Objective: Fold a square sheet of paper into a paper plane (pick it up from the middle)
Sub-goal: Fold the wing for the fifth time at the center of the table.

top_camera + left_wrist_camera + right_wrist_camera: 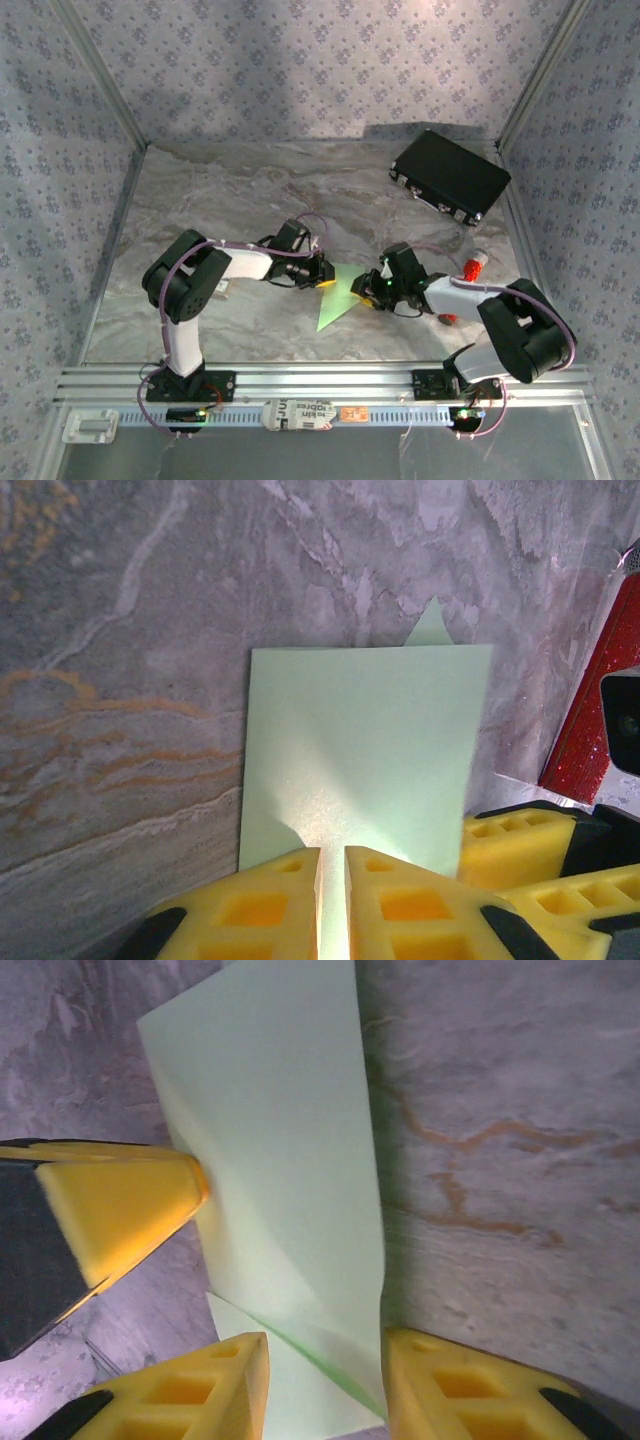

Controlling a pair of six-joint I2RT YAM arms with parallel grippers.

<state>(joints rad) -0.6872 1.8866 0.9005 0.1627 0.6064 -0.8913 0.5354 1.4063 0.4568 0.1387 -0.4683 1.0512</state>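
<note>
Left gripper [333, 858] nearest, pads pinching the left side of the square sheet of paper [370, 740], part-folded at mid-table [220, 200] between the arms; right gripper [325, 1345] jaws spread astride its creased edge, so mid-fold, next probably closing squarely on that flap.

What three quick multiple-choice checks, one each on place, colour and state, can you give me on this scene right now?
1. Where is the black case? A far right corner of the table; B between the grippers; C near left edge.
2. What colour is the sheet of paper? A white; B pale green; C blue.
3. How is the left gripper? A wide open; B shut on the sheet of paper; C shut on the black case.
Answers: 1 A, the top view shows it by the far right wall. 2 B, it is green in all views. 3 B, its wrist view shows it pinching the paper's edge.
</note>
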